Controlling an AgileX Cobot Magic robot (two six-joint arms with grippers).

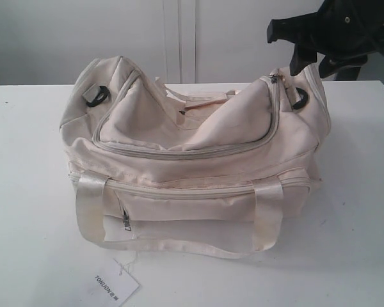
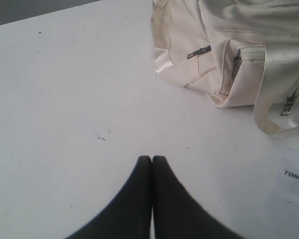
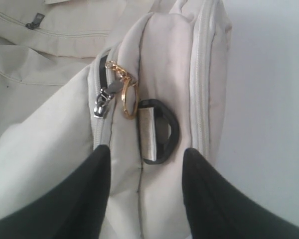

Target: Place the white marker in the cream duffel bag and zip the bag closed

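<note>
From where I stand the slim white marker is nowhere to be seen, neither on the white table (image 1: 32,224) nor in either claw. My guess is that it lies inside the large, soft cream duffel bag (image 1: 198,160), though I cannot tell. The step in hand looks to be the zip. The black right gripper (image 3: 145,150), at about two o'clock from the bag's middle, hangs with its fingers spread and empty, astride the bag's end. Between them sits the black plastic strap ring (image 3: 165,130), and just beside it is the small grey metal zip pull (image 3: 102,103) with a gold keychain (image 3: 125,92) hooked on. To do this well it should pinch the flat pull itself, not the loose keychain, which would likely slip. It should then draw along the track's curve, or the limp fabric may bunch. The ring crowds the approach. The black left gripper (image 2: 152,160) is pressed closed on nothing over bare table, and it might steady the bag. A white paper tag (image 1: 115,286) lies at seven o'clock, out of the way.
</note>
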